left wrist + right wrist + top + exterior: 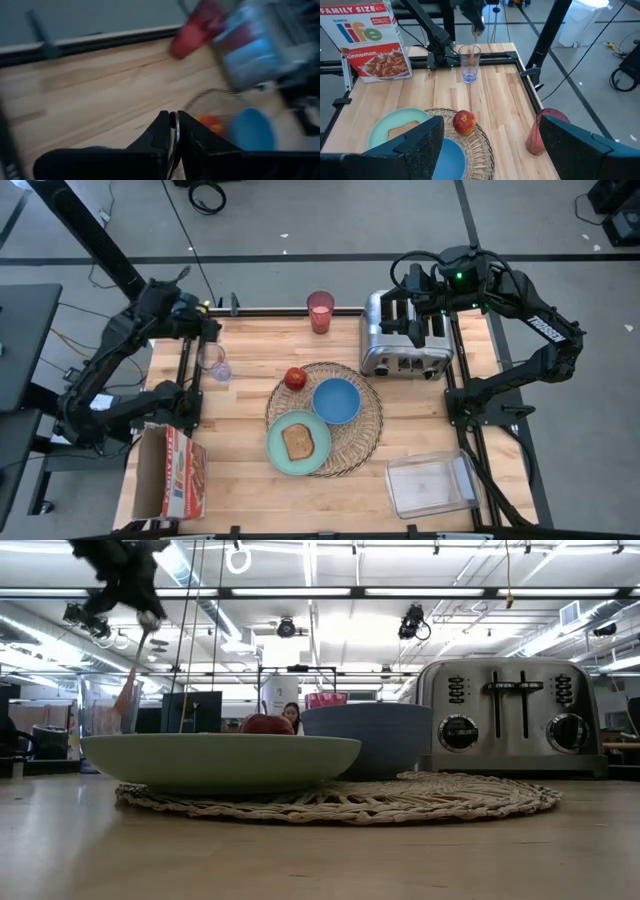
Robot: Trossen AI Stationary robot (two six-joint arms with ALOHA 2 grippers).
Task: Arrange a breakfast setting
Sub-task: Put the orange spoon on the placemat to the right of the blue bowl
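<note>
Red and white cardboard carries the only clear writing: one cereal box point(369, 42) at the upper left of the right wrist view reads "FAMILY SIZE", "life" and "Cinnamon" (it lies at the lower left of the high view, on the counter point(250, 350)). At the centre of the high view one round wicker placemat point(360, 435) carries one teal plate point(298, 443) with a single toast slice point(298, 441), one blue bowl point(337, 400) and one red apple point(295, 378). One pink cup point(320, 311) stands at the counter's top edge, just left of the one silver toaster point(405, 340). One clear glass point(213, 364) stands at the upper left of the counter, and one clear container point(432, 484) lies at the lower right. The left tool point(208, 330) hangs above the glass, its fingers point(160, 132) pressed together on the orange-handled spoon point(130, 685), whose lower end dips into the glass in the low view. The right tool point(418, 320) hovers over the toaster with its fingers point(420, 145) spread wide apart.
</note>
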